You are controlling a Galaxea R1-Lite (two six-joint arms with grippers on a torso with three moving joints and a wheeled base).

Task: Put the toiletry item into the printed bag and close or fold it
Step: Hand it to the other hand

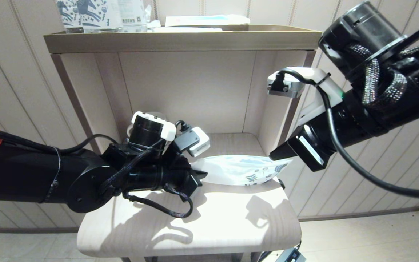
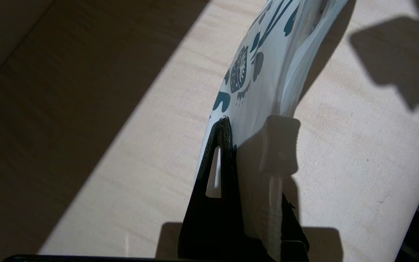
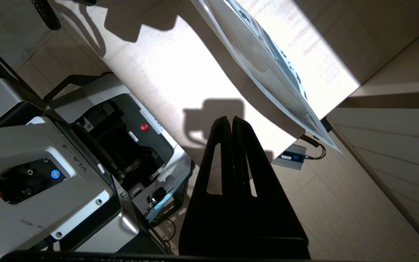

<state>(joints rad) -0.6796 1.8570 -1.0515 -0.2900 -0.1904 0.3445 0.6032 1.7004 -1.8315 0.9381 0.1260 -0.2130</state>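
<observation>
The printed bag (image 1: pixel 242 170) is a white pouch with dark blue leaf prints, held a little above the pale wooden shelf top (image 1: pixel 213 218). My left gripper (image 1: pixel 198 175) is shut on the bag's left end; in the left wrist view the bag (image 2: pixel 267 72) runs between the fingers of the left gripper (image 2: pixel 249 127). My right gripper (image 1: pixel 274 156) hovers at the bag's right end, shut and holding nothing. In the right wrist view the bag (image 3: pixel 264 62) hangs beside the right gripper (image 3: pixel 231 120), apart from it. The toiletry item is visible inside the bag.
The alcove's side walls (image 1: pixel 267 109) and back panel close in behind the bag. The upper tray (image 1: pixel 180 40) holds blue horse-printed packs (image 1: pixel 86 12) and a flat white-and-blue packet (image 1: pixel 206 20). My own base (image 3: pixel 49 145) and a small grey box (image 3: pixel 293 156) are on the floor.
</observation>
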